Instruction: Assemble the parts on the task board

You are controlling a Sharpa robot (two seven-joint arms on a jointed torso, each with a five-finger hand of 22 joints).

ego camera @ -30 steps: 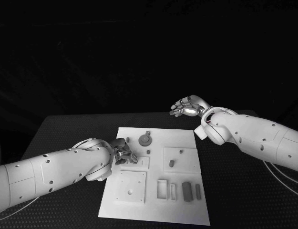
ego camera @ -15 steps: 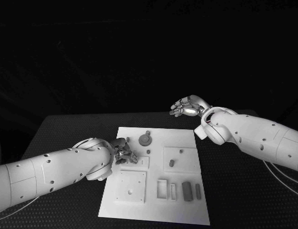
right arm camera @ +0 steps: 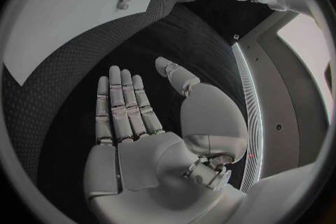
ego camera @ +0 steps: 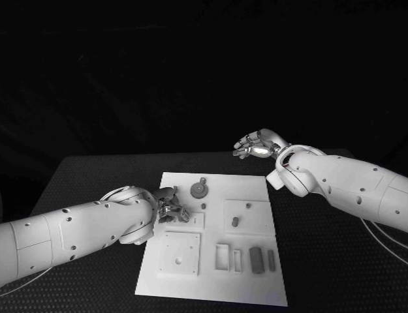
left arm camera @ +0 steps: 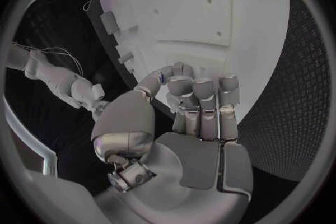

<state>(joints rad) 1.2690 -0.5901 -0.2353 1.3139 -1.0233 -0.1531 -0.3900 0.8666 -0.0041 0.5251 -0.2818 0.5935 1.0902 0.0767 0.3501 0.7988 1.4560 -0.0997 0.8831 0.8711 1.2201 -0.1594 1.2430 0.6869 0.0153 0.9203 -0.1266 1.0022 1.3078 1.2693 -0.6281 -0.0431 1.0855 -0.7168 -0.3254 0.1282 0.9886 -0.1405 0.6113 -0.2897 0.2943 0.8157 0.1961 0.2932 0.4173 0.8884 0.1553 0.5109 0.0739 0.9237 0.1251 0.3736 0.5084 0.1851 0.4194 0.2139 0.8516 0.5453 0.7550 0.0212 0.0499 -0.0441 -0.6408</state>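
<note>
Two hands over table: left hand (ego camera: 171, 210) at board (ego camera: 251, 261) left edge, fingers curled inward, grasp indeterminate. Right hand (ego camera: 254, 146) beyond board's far edge, fingers extended, empty. Parts (ego camera: 257, 259) lie on board.

The left arm is extended in from 8 o'clock in the head view, its robot hand (ego camera: 171, 207) seen with fingers (left arm camera: 203, 102) curled inward and nothing visibly held. The right arm is extended in from 3 o'clock, its robot hand (ego camera: 254, 147) raised, fingers (right arm camera: 125, 105) held straight and apart.
</note>
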